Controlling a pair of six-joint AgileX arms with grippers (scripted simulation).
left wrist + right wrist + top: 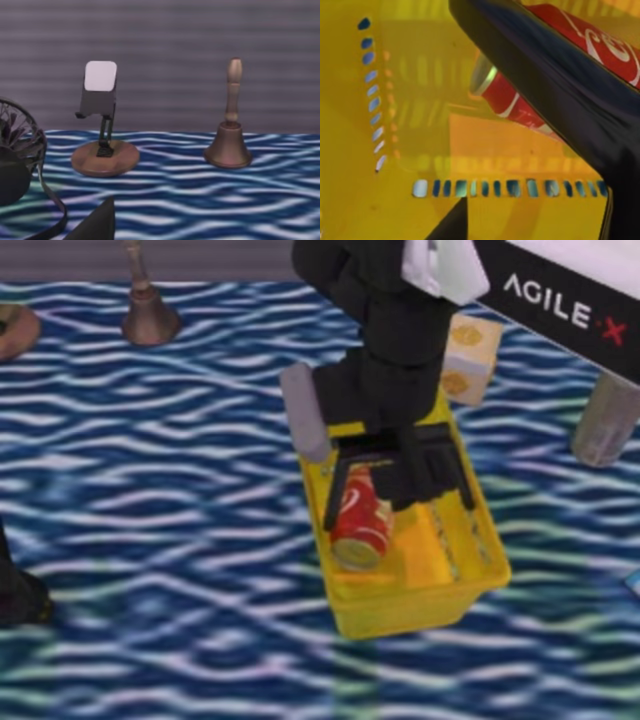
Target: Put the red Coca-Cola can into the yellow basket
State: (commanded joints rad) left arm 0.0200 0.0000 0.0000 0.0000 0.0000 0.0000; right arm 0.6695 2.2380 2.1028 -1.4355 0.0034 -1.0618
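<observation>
The red Coca-Cola can [360, 522] lies on its side inside the yellow basket [420, 605], against its left wall, with a silver end toward the front. My right gripper [395, 485] hangs open over the basket's rear half, just behind the can and not holding it. In the right wrist view the can [507, 102] rests on the basket floor beyond one dark finger [560, 95], and the slotted yellow wall [370, 190] fills the view around the gripper [530, 220]. My left gripper [15, 590] is parked at the table's left edge.
A brown hand bell [150, 310] and a phone stand's round base [10, 330] stand at the back left. A white-and-yellow box [470, 355] sits behind the basket, and a grey-silver can [605, 420] to its right. The left wrist view shows a black fan [15, 165].
</observation>
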